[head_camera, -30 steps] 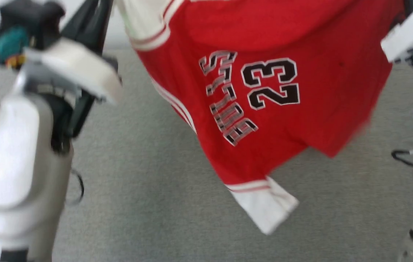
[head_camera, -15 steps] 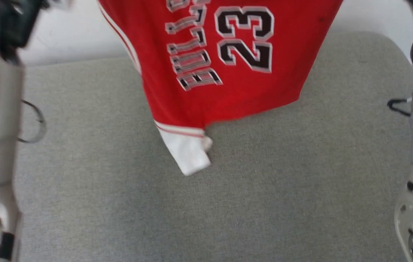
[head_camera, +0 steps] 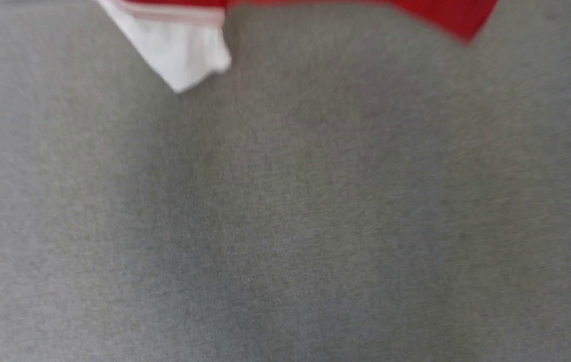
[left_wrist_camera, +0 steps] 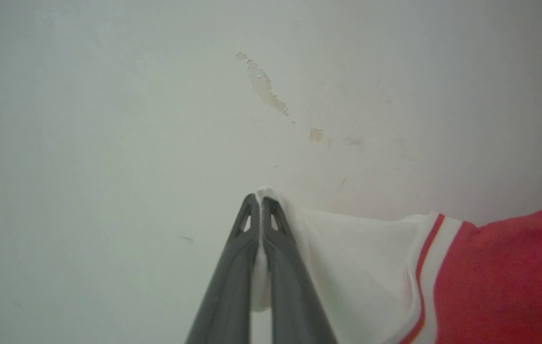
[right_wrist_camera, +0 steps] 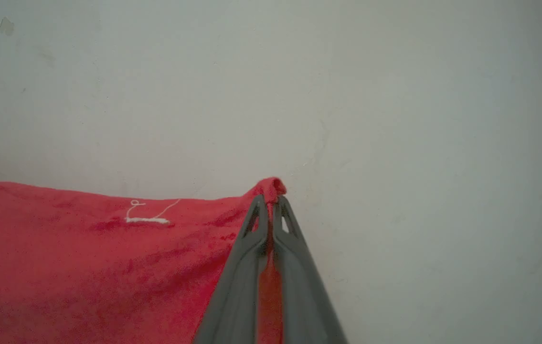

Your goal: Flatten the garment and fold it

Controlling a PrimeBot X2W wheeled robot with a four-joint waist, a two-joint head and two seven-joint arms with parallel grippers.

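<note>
Grip firm at both ends: my left gripper point(left_wrist_camera: 261, 203) pinched the white sleeve point(left_wrist_camera: 356, 272) of the red jersey T-shirt point(right_wrist_camera: 84, 258), my right gripper point(right_wrist_camera: 271, 200) a bunched red edge, the cloth hanging above the grey fabric surface point(head_camera: 285, 211). Raising both, cloth taut, looked wisest to me.

A plain, bare indoor room; whether it is a lab, a workshop or a home cannot be told. The bench point(head_camera: 285, 211) is covered in flat grey woven cloth. The wall point(left_wrist_camera: 108, 119) is pale and painted, with small scuffs and a patch of peeling paint point(left_wrist_camera: 263, 88).
</note>
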